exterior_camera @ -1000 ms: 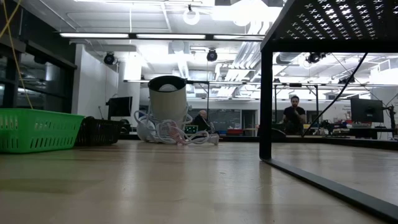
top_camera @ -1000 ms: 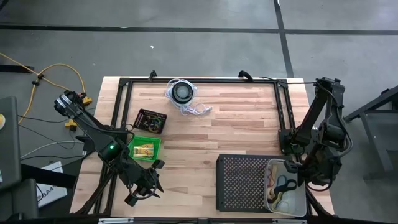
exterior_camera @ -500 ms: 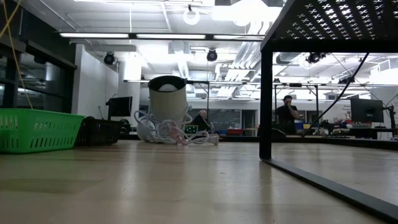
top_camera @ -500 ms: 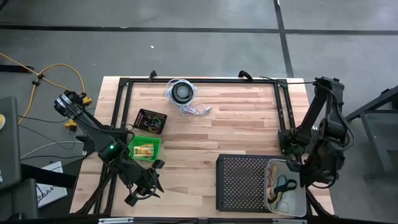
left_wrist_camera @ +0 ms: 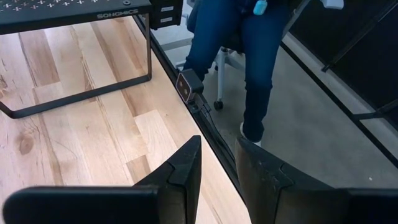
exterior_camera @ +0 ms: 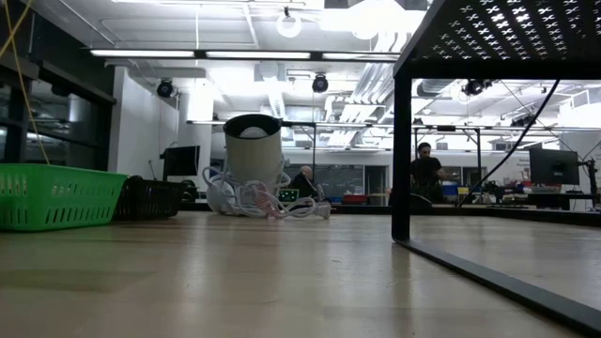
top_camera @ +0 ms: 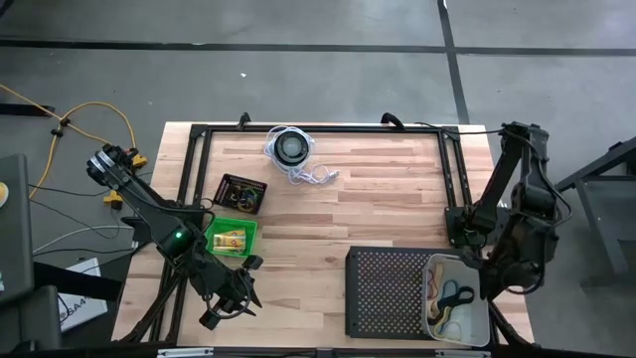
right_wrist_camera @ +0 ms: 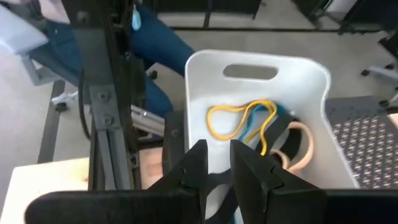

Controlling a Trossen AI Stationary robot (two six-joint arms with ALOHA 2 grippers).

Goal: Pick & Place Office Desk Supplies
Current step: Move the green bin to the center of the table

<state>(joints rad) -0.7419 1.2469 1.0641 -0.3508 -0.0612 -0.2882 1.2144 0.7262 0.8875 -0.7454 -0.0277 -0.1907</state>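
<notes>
The office supplies lie in three containers. A white bin (top_camera: 457, 308) (right_wrist_camera: 261, 112) at the table's near right corner holds a yellow rubber band (right_wrist_camera: 239, 118), a beige loop (right_wrist_camera: 298, 149) and a dark band (top_camera: 455, 291). A green basket (top_camera: 232, 237) holds little yellow packets. A small black basket (top_camera: 241, 194) holds tiny coloured pieces. My right gripper (top_camera: 484, 283) (right_wrist_camera: 216, 149) hovers over the bin's right edge, open by a narrow gap and empty. My left gripper (top_camera: 221, 308) (left_wrist_camera: 219, 149) waits at the near left edge, narrowly open and empty.
A large black perforated tray (top_camera: 388, 293) (exterior_camera: 507, 38) stands on legs just left of the white bin. The round black disc with white coiled cord (top_camera: 290, 147) (exterior_camera: 254, 150) sits near the far edge. A seated person's legs (left_wrist_camera: 249, 50) are beside the table's near edge.
My right arm has drawn back slightly above the white bin, toward the table's far right. My left arm and the supplies have kept still.
</notes>
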